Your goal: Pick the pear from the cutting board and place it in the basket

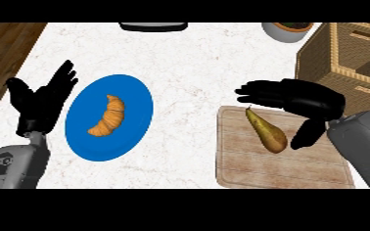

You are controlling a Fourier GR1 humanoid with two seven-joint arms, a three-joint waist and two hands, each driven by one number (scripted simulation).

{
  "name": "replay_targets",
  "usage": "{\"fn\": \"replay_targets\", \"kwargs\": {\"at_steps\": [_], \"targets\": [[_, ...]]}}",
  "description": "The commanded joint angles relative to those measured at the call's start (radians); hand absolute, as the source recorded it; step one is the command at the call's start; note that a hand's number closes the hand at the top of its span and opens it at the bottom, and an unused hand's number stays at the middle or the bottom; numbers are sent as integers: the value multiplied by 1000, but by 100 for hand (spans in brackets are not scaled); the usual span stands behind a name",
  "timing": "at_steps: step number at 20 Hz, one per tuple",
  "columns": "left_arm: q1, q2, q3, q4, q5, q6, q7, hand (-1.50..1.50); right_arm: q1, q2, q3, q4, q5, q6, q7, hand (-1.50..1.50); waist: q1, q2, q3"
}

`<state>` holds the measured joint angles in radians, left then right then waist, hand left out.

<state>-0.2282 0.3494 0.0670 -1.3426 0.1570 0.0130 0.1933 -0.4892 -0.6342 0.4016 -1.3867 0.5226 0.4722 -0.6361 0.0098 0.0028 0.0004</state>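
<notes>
A brownish-green pear [266,132] lies on the wooden cutting board [249,169] at the right, stem pointing away from me. My right hand [307,100] hovers over the board's far edge, open, its fingers stretched left beyond the stem and its thumb [307,134] hanging down just right of the pear. I cannot tell whether it touches the fruit. The wicker basket [339,58] stands at the far right, behind that hand. At the left edge my left hand [39,100] rests open, fingers up.
A blue plate [133,103] with a croissant [108,116] sits left of centre. A white bowl-like pot [288,31] stands at the back right, a dark object [153,26] at the back centre. Brown wood [14,41] borders the counter's left side.
</notes>
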Motion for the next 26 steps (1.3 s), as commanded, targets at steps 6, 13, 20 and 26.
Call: {"fn": "replay_targets", "kwargs": {"at_steps": [6,13,20,26], "targets": [[-10,-32,-1,-19,-40,12,29,0,-13,80,60,117,213,-23,-44,-150,-9,-3,-1],[22,-4,50,-23,-14,-57,20,0,-107,143,24,402,334,-119,-214,-150,1,0,0],[45,-75,12,-33,-78,-8,-14,0,-142,101,-28,411,306,-28,-277,-150,3,1,0],[19,-44,37,-84,-50,-39,64,0,-37,114,36,395,349,-129,-315,-150,0,-1,0]]}}
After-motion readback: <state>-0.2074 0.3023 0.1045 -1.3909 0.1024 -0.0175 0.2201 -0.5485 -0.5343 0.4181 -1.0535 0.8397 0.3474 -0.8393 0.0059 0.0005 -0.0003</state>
